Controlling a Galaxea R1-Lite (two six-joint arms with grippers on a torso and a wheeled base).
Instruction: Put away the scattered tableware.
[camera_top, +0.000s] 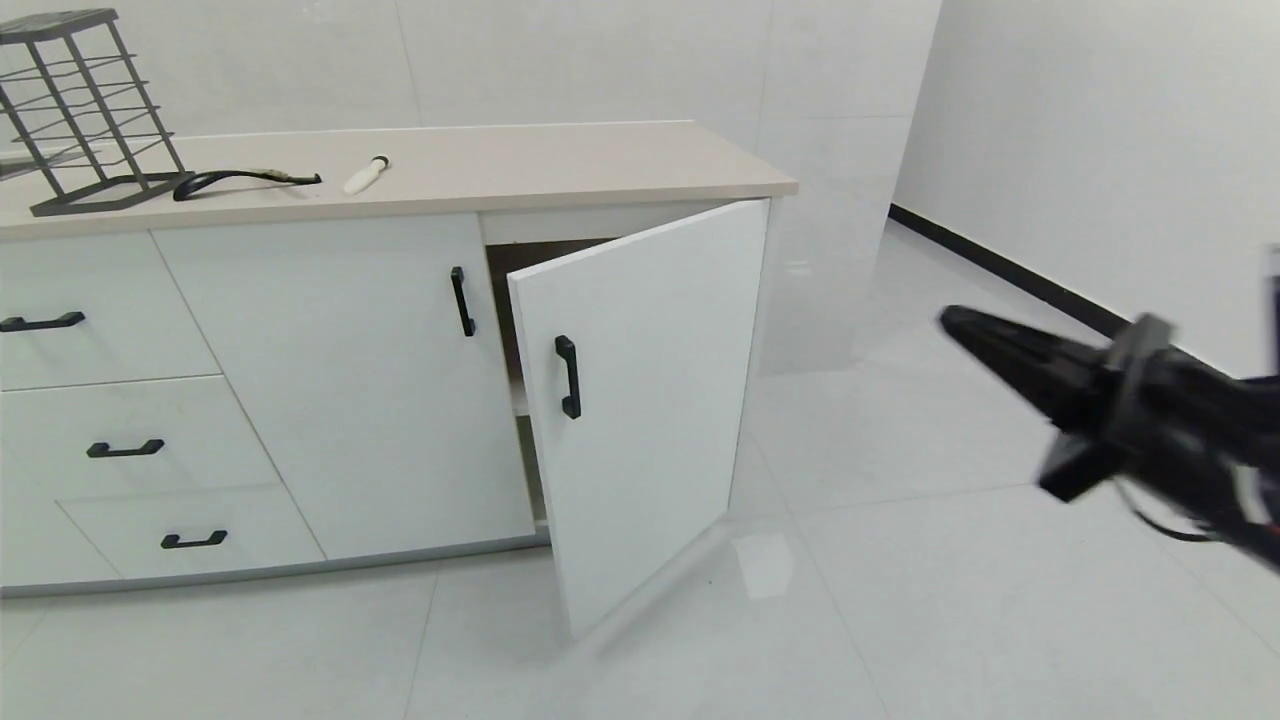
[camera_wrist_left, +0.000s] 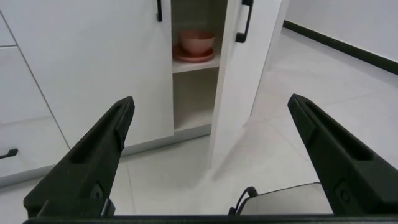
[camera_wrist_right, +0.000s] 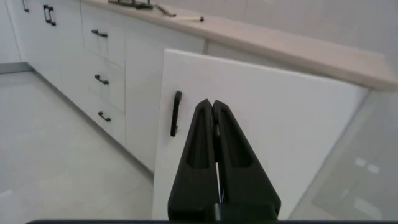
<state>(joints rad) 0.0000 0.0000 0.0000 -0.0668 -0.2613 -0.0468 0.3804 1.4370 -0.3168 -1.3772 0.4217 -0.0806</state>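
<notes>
On the beige countertop (camera_top: 560, 160) lie a black ladle (camera_top: 245, 180) and a small white-handled utensil (camera_top: 365, 175). The right cabinet door (camera_top: 650, 400) stands partly open. Inside, a pink bowl (camera_wrist_left: 197, 41) rests on a pink plate (camera_wrist_left: 194, 56) on the upper shelf. My right gripper (camera_top: 955, 322) hangs shut and empty in the air to the right of the door, well apart from it. In its wrist view the right gripper (camera_wrist_right: 212, 107) points at the door's black handle (camera_wrist_right: 176, 113). My left gripper (camera_wrist_left: 211, 102) is open wide and empty, low before the open cabinet.
A dark wire rack (camera_top: 85, 110) stands at the counter's left end. Drawers with black handles (camera_top: 125, 449) fill the cabinet's left side, all shut. A second door with a black handle (camera_top: 461, 300) is shut. White tiled floor (camera_top: 900, 600) spreads to the right, bounded by a wall.
</notes>
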